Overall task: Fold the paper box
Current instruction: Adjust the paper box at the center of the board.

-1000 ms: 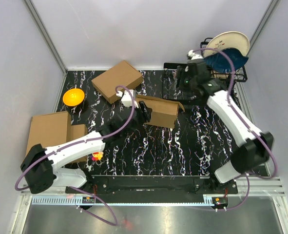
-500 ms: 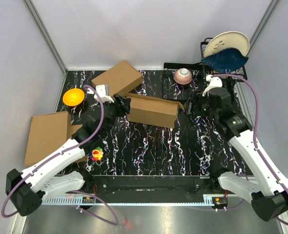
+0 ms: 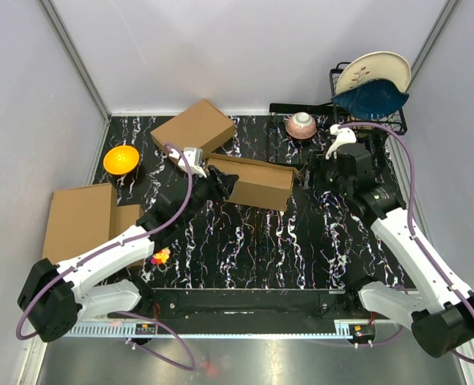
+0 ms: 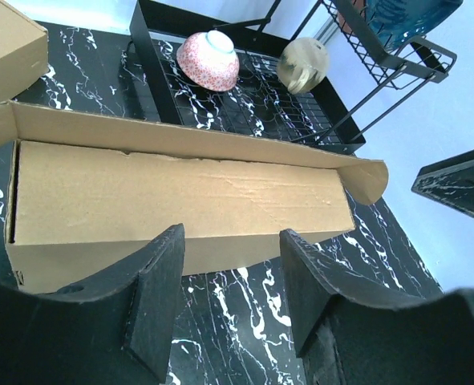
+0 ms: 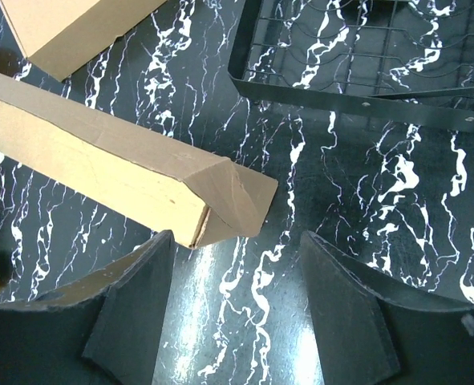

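Paper box (image 3: 253, 183) half-formed, just left of dish rack (image 5: 357, 100); right pincer (image 5: 237, 249) spread, empty, at rack-side end; left pincer (image 4: 230, 265) spread, empty, far end; I reckon staging for end flaps.

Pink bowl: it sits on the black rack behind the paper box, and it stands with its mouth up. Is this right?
Not quite. The pink bowl does sit on the black rack behind the paper box, but it is upside down. The left wrist view shows its foot ring on top and its rim down on the wire.
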Tool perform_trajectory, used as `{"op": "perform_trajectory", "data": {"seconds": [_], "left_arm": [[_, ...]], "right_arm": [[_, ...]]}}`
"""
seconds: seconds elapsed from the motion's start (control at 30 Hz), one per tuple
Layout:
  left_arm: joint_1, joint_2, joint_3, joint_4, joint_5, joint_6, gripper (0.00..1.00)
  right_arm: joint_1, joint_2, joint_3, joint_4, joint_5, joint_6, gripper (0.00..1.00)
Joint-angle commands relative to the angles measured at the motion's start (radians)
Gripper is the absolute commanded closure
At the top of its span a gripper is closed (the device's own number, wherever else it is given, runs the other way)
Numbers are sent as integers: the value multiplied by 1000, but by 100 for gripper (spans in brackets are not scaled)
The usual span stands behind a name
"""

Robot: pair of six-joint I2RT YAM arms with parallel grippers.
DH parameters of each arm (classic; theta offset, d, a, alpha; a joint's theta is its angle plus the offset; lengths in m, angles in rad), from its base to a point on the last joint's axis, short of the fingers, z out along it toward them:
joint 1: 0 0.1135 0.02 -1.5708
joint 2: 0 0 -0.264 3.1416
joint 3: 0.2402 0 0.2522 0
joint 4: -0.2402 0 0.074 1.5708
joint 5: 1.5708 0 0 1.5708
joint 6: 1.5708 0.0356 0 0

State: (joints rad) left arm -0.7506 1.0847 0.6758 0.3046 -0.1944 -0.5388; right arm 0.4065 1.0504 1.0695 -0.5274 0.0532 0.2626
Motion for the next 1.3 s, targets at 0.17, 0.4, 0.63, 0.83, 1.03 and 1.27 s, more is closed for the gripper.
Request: {"op": "perform_trajectory", "data": {"seconds": [0.17, 0.4, 0.63, 0.83, 1.03, 1.27], "left_arm": [[-1, -9, 11, 88, 12, 30, 46], [-3, -28, -10, 85, 6, 13, 46], [-3, -35, -2, 65, -4, 33, 46], [-1, -48, -10, 56, -13, 30, 46], [2, -110, 4, -10, -86, 72, 44], [37, -169, 25, -88, -169, 131, 42]], "right_arm": [[0, 49, -26, 79, -52, -48, 32], [2, 86, -46, 112, -50, -56, 38], [3, 115, -48, 152, -52, -49, 45], [3, 146, -45, 175, -50, -43, 55], [5, 157, -46, 179, -73, -42, 62], [8, 137, -63, 179, -64, -48, 64]]}}
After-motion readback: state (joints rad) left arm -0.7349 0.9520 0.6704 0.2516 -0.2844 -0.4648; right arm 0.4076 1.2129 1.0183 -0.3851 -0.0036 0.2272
